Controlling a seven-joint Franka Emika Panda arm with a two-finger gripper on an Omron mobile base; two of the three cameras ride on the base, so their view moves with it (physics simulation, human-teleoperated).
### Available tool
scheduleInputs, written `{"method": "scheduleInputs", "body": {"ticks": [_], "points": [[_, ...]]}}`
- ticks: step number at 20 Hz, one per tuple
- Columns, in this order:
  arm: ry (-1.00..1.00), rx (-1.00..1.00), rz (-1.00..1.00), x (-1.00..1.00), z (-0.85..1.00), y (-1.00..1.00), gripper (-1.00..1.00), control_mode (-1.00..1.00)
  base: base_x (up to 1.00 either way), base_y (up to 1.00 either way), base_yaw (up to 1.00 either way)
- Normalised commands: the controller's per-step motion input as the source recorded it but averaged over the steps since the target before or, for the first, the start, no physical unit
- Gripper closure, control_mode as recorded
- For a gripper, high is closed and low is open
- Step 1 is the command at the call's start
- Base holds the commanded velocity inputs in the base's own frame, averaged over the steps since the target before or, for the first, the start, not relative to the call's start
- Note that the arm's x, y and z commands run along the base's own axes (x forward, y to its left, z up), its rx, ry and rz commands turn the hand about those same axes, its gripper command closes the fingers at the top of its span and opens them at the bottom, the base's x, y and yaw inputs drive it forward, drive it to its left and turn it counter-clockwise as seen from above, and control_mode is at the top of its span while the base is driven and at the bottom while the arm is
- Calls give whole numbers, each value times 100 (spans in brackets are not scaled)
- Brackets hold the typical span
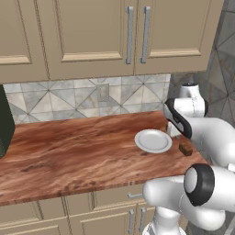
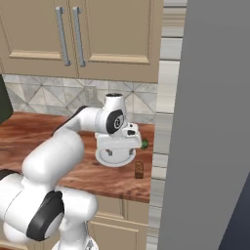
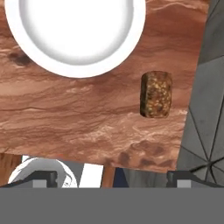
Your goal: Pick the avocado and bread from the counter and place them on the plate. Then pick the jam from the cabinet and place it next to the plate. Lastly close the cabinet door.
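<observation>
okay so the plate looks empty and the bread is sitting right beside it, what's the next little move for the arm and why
Probably shift the open gripper sideways until it is over the bread, then lower it. In the hand view the bread lies on the counter off toward one finger rather than between the two, and the plate holds nothing yet. The avocado sits farther back, partly hidden by the arm, so the bread looks the easier first pick.

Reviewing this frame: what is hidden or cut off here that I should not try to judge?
- avocado: right base view, a green sliver behind the arm's wrist.
- plate: hand view, top edge cuts it off; in the right base view the hand covers its back part.
- bread: left base view, too small for detail.
</observation>
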Motion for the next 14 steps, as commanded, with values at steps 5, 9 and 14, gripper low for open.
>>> {"method": "scheduleInputs", "body": {"ticks": [5, 9, 14], "points": [[13, 0, 0, 31, -29, -25, -100, -100, 0, 0, 0], [12, 0, 0, 28, -32, -25, -100, -100, 0, 0, 0], [7, 0, 0, 20, -31, -26, -100, -100, 0, 0, 0]]}}
